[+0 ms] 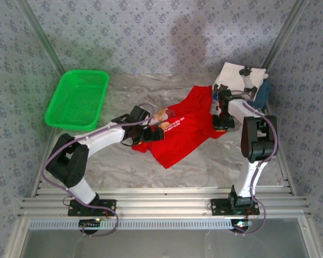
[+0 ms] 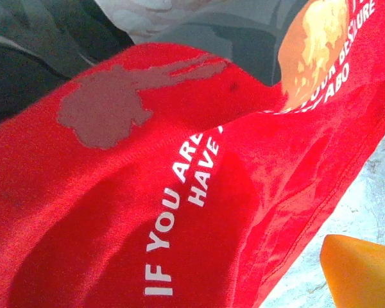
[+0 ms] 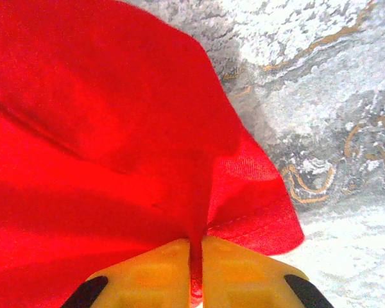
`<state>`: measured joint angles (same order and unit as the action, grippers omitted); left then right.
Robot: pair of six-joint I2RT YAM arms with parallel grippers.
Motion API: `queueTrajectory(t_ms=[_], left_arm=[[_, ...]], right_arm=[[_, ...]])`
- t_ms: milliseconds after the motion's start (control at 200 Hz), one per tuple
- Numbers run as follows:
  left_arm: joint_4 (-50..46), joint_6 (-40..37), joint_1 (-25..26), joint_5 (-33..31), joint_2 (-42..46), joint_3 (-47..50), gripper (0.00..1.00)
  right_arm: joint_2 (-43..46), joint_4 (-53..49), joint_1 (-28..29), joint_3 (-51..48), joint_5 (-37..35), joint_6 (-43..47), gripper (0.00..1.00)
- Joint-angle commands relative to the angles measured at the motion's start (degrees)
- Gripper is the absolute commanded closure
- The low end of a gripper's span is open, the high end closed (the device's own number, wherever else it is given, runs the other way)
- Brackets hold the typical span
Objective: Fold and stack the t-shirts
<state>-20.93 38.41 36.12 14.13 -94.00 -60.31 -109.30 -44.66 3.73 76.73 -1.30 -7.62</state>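
**Bright red cloth t-shirt [image 1: 183, 129] with teddy-bear print gripped at its hem, fold hardly begun**

On the grey marbled tabletop [image 1: 124, 161] the red shirt sprawls rumpled at centre, not yet folded. At its two o'clock, a white cloth shirt [image 1: 234, 75] with black marks sits bundled against a navy one [image 1: 264, 92]; how neatly, I cannot tell. A green plastic mesh basket [image 1: 78, 99] stands at ten o'clock. The right gripper [image 3: 197, 251], at the shirt's three o'clock edge, is clenched on the hem. The left gripper [image 1: 151, 130], at nine o'clock, is released. By my reckoning, folding and stacking the red shirt remain.
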Motion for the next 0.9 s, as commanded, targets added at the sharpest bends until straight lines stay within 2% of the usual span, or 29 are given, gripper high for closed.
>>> queueTrajectory(t_ms=[0, 195, 415, 530, 605, 715, 814, 894], left_arm=[[1.01, -0.36, 0.34, -0.16, -0.92, -0.22, 0.04], [0.80, -0.57, 0.34, -0.31, -1.18, -0.20, 0.04], [0.65, -0.28, 0.28, -0.70, -1.76, 0.15, 0.04], [-0.77, 0.38, 0.19, -2.25, -2.83, -0.48, 0.04], [-2.34, 1.24, -0.11, -3.63, -4.08, -1.06, 0.09], [-6.21, 3.52, -1.40, -5.81, -7.82, -2.92, 0.20], [-7.97, 5.04, -2.59, -6.40, -11.91, -4.84, 0.27], [-10.04, 5.03, -2.91, -7.96, -14.90, -7.12, 0.28]], right_arm=[[1.89, -2.58, -0.39, 1.09, -0.56, 1.29, 0.88], [2.72, -2.59, -0.34, 1.21, -0.01, 1.11, 0.95], [4.34, -5.08, -0.35, 3.35, 1.89, 1.80, 0.95], [5.76, -8.02, -0.38, 5.08, 4.07, 2.42, 1.00], [7.49, -10.42, -0.37, 6.64, 5.92, 2.93, 1.00], [10.81, -14.36, -0.50, 9.76, 8.16, 3.13, 1.00], [13.16, -18.21, -0.80, 13.95, 13.87, 3.13, 1.00], [14.94, -20.96, -1.31, 17.43, 19.34, 2.60, 1.00]])
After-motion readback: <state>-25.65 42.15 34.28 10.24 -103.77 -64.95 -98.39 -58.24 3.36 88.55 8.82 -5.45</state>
